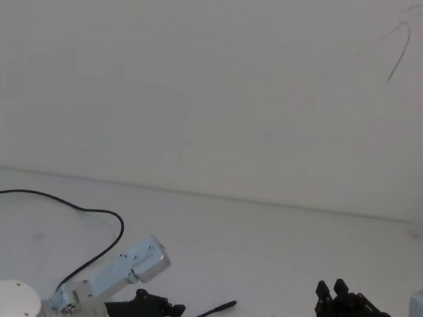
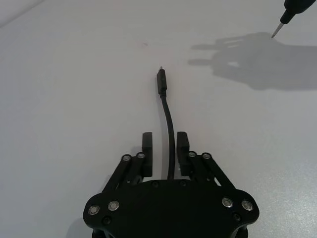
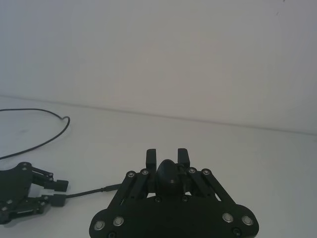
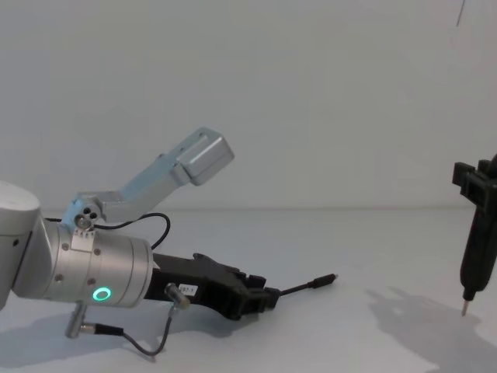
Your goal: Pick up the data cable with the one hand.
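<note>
Left arm (image 4: 93,268): reaches low over the white bench (image 1: 263,241), near its near edge and left of the middle.
Left gripper (image 2: 165,138): almost lying on the surface. Its jaws are apart, one finger on each side of the cord, and neither visibly presses it.
Right gripper (image 3: 167,154): held above the right end of the near edge, jaws clamped on a black pen-shaped tool (image 4: 472,249) with its point down.
Data cable (image 2: 168,115): the plug end runs out from between the left jaws toward the bench's middle, silver tip leading. A long thin cord curls off toward the left edge; the arm hides where the two join.
Risk, missed pinch: the greatest, in my judgement. The cord is thin and the gap is wide, so it could roll or sit off-centre as the fingers close.
Risk, drag: the slack could catch on the left arm during a lift and pull the cord through the fingers.
Risk, short end: the stiff plug may tip and lever itself loose.
Risk, pen tip: slight, as it stands well apart.
Room: a plain pale wall (image 1: 204,89) with a thin dark crack-like mark (image 1: 397,61) high toward the right.
Bench surface: smooth, matte and bare. It offers the cord little friction.
</note>
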Robot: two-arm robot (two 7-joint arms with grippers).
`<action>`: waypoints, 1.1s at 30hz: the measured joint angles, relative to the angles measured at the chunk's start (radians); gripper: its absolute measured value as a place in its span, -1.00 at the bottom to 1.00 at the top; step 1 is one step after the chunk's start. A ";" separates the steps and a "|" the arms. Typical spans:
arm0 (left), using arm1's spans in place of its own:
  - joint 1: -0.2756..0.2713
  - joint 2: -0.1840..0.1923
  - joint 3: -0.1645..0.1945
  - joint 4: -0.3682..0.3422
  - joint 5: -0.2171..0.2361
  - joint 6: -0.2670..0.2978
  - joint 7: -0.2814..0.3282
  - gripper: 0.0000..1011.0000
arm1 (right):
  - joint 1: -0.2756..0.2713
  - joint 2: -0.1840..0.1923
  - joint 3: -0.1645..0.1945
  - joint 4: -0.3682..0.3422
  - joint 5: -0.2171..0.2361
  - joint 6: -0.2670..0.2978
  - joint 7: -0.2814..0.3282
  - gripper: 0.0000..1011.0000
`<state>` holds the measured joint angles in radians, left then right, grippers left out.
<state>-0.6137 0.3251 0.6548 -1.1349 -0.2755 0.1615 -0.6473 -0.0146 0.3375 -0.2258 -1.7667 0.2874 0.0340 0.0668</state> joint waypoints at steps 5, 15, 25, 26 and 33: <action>0.001 0.001 0.001 -0.004 0.001 0.001 0.001 -0.67 | 0.000 0.000 0.000 0.000 0.000 0.000 0.000 -0.50; 0.004 0.001 0.011 -0.006 0.012 0.015 0.000 -0.92 | 0.000 0.000 0.000 0.000 0.000 0.000 0.000 -0.50; 0.010 0.004 0.013 -0.019 0.013 0.027 -0.008 -0.92 | 0.000 0.000 0.000 0.000 0.000 0.000 0.000 -0.50; 0.011 0.005 0.013 -0.022 0.012 0.027 -0.010 -0.92 | 0.000 0.000 0.000 0.000 0.000 0.000 0.000 -0.50; 0.016 0.034 -0.001 -0.060 -0.020 0.017 -0.060 -0.92 | 0.000 0.000 0.000 0.000 0.000 0.000 0.000 -0.50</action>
<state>-0.5975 0.3590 0.6537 -1.1945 -0.2956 0.1787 -0.7069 -0.0146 0.3375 -0.2258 -1.7667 0.2874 0.0341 0.0668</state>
